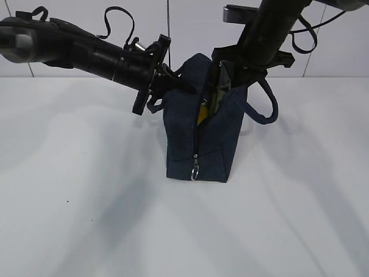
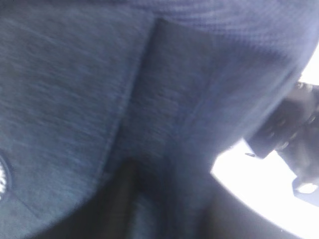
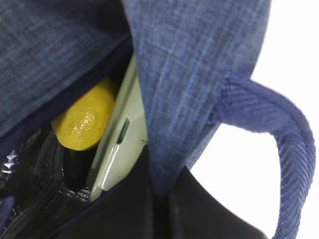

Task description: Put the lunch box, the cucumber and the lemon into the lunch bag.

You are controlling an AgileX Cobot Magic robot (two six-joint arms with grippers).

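Exterior view: the left gripper (image 1: 163, 81) has its jaws pinching the lunch bag (image 1: 183, 144) fabric. Left wrist view shows mostly navy cloth. Right wrist view: the lunch box (image 3: 122, 142), lemon (image 3: 84, 122) and cucumber (image 3: 77, 167) sit inside; the right jaws, pressed together, should withdraw straight upward, I judge.

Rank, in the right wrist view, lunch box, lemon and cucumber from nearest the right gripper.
1. lunch box, on edge against the lunch bag right wall.
2. lemon, left of the box.
3. cucumber, under the lemon; these two are nearly tied.
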